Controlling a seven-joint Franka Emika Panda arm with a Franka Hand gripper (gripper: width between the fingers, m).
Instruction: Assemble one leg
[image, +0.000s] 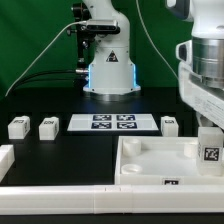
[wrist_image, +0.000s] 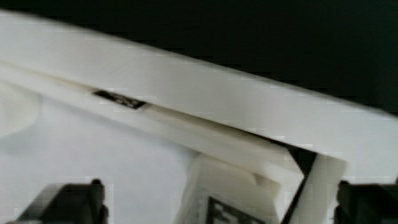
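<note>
My gripper (image: 208, 132) hangs over the right corner of the large white tray-like top (image: 150, 165) at the exterior view's right. A white leg (image: 211, 152) with a black-and-white tag stands upright in that corner, just under the gripper. In the wrist view the leg (wrist_image: 240, 188) sits between the two dark fingertips (wrist_image: 71, 203), nearer the other one. A wide gap shows on one side, so my gripper (wrist_image: 217, 205) is open around it. The top's rim (wrist_image: 178, 75) runs across that view.
Three more legs lie on the black table: two (image: 17, 127) (image: 47, 126) at the exterior view's left, one (image: 170, 125) right of the marker board (image: 112, 122). The arm's base (image: 108, 70) is behind. A white rail (image: 60, 197) lines the front.
</note>
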